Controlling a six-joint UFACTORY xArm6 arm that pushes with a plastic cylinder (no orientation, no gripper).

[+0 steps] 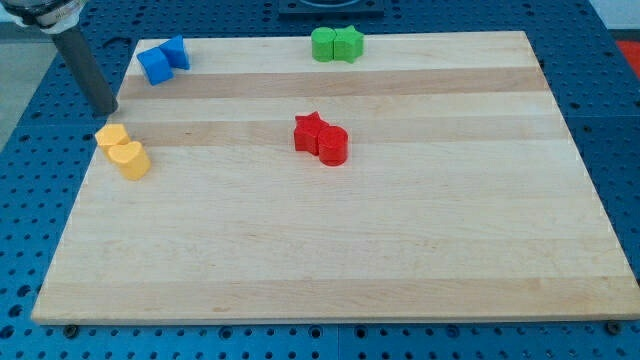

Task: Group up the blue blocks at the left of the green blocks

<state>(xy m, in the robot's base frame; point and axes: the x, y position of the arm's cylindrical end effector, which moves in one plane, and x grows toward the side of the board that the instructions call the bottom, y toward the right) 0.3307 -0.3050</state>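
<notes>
Two blue blocks sit touching at the board's top left: a blue cube (154, 66) and a second blue block (176, 52) just right of it. Two green blocks sit touching at the top centre: a rounded green block (323, 44) and a green star-like block (348, 44). The blue pair lies far to the left of the green pair. My tip (106, 110) is at the board's left edge, below and left of the blue cube, above the yellow blocks, touching none.
A yellow hexagon (111, 137) and a yellow heart-like block (131, 159) touch near the left edge. A red star (309, 131) and a red cylinder (333, 146) touch at mid-board. The wooden board (350, 250) lies on a blue perforated table.
</notes>
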